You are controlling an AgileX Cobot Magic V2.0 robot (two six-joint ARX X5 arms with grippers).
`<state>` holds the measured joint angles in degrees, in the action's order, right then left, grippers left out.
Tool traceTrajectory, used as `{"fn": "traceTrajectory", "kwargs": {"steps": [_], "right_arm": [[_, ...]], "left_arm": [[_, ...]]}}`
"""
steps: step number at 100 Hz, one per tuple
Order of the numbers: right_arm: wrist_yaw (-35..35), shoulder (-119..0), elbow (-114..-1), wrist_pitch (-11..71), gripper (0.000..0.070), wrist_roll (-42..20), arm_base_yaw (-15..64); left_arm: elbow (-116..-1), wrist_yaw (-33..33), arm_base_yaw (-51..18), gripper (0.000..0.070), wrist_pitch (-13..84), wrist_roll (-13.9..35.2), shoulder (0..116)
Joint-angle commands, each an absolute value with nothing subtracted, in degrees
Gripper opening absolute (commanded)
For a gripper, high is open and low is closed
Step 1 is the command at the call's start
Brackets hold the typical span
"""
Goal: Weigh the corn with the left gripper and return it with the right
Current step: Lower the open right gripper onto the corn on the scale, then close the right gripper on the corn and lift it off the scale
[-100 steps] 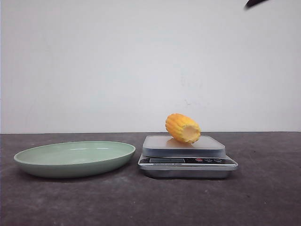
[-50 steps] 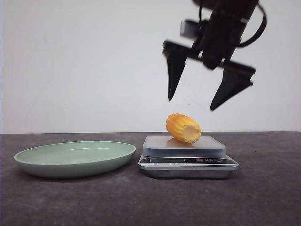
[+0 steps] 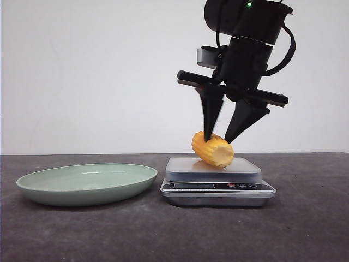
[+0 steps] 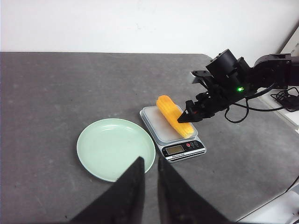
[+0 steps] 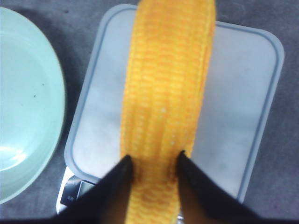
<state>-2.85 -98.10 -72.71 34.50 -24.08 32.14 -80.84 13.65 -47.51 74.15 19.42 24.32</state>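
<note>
The corn [image 3: 215,150], a stubby yellow-orange cob, lies on the platform of the silver kitchen scale [image 3: 218,188]. My right gripper [image 3: 217,140] comes down at a slant on it. In the right wrist view its gripper [image 5: 153,161] has both black fingers closing on the sides of the corn [image 5: 168,84], which still rests on the scale [image 5: 233,93]. In the left wrist view the corn [image 4: 174,114] shows with the right arm [image 4: 224,79] over it. My left gripper [image 4: 150,161] is shut and empty, high above the table near the plate; it is out of the front view.
A pale green plate [image 3: 87,183] sits empty left of the scale, close to it; it also shows in the left wrist view [image 4: 114,147] and the right wrist view [image 5: 23,116]. The table [image 3: 305,229] is dark grey, with a white wall behind.
My right gripper came down from the top right, wide open above the corn earlier, and is now closing its fingers on the corn. The corn has not moved.
</note>
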Motion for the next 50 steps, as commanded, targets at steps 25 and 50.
{"fn": "traceTrajectory", "kwargs": {"steps": [25, 50], "right_arm": [[-2.5, -98.9, -73.5, 36.2, 0.0002, -25.1, 32.6], [-3.0, -95.1, -73.6, 30.5, 0.0003, -25.1, 32.6]], "left_arm": [[-81.9, 13.5, -48.0, 0.0009, 74.0, 18.5, 24.7], [-81.9, 13.0, -48.0, 0.0009, 77.4, 19.1, 24.7]]}}
